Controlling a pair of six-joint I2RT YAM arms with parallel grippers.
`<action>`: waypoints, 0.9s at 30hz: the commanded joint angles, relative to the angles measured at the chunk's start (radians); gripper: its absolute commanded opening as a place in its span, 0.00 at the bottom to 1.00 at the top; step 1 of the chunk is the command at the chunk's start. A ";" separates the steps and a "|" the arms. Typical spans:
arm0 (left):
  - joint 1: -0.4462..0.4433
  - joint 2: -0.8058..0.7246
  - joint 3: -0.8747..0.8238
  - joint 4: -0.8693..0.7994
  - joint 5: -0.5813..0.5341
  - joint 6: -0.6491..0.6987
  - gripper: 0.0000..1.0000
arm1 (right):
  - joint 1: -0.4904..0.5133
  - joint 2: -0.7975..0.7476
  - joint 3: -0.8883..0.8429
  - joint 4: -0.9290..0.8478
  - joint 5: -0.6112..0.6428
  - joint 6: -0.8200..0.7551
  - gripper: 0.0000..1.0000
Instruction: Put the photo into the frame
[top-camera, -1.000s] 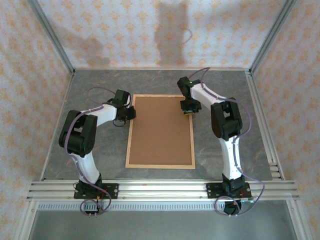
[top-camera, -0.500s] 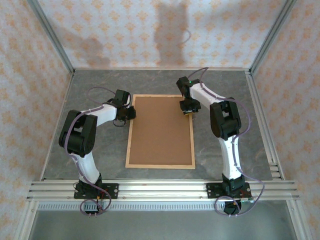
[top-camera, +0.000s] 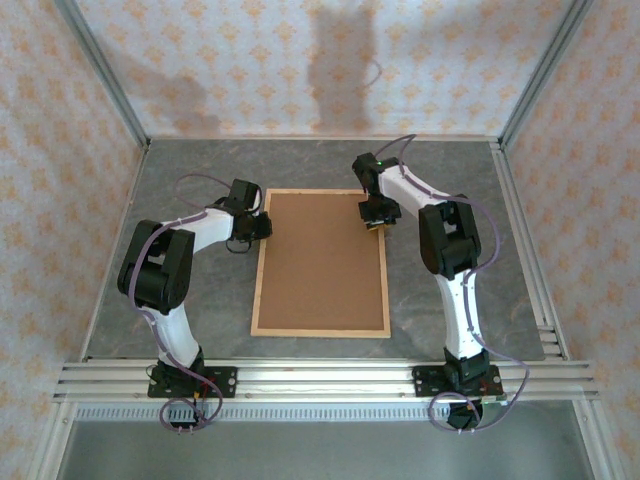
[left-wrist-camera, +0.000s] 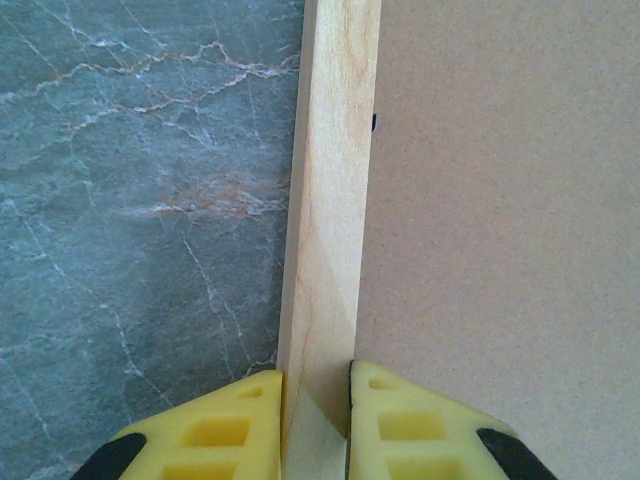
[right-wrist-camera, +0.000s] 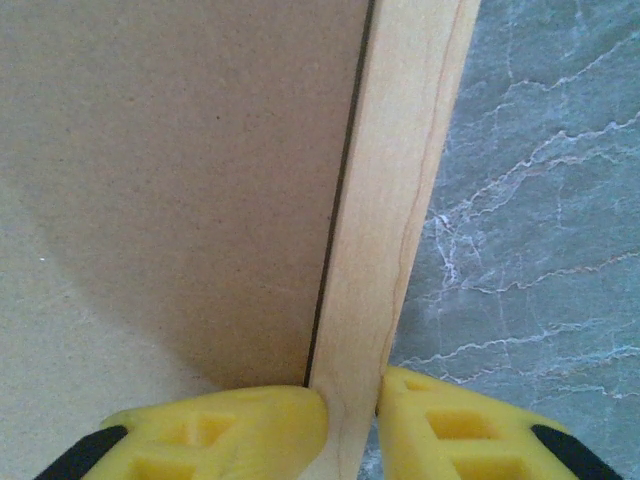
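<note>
The frame (top-camera: 320, 332), thin light wood strips, lies flat mid-table with a plain brown backing board (top-camera: 320, 260) filling it. My left gripper (top-camera: 262, 226) is shut on the frame's left strip near the far corner. In the left wrist view the yellow fingers (left-wrist-camera: 230, 425) press both sides of the strip (left-wrist-camera: 330, 200), with my left gripper (left-wrist-camera: 316, 378) astride it. My right gripper (top-camera: 375, 224) is shut on the right strip near the far corner. The right wrist view shows my right gripper (right-wrist-camera: 352, 392) pinching the strip (right-wrist-camera: 400, 180). The photo is hidden.
The grey marble tabletop (top-camera: 200, 170) surrounds the frame. Aluminium rails (top-camera: 320, 378) run along the near edge and a rail (top-camera: 525, 250) lines the right side. Patterned walls close in the back and sides.
The right arm has edged slightly to the left at the frame's right strip. The left arm and the frame look unmoved.
</note>
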 joint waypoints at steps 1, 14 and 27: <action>-0.017 0.056 -0.019 -0.037 0.051 -0.007 0.17 | 0.075 0.107 -0.037 -0.012 -0.198 -0.001 0.32; -0.016 0.057 -0.019 -0.036 0.052 -0.006 0.18 | 0.075 0.108 -0.036 -0.007 -0.252 0.050 0.32; -0.016 0.056 -0.020 -0.034 0.057 -0.009 0.18 | 0.073 0.096 -0.061 0.032 -0.270 0.120 0.33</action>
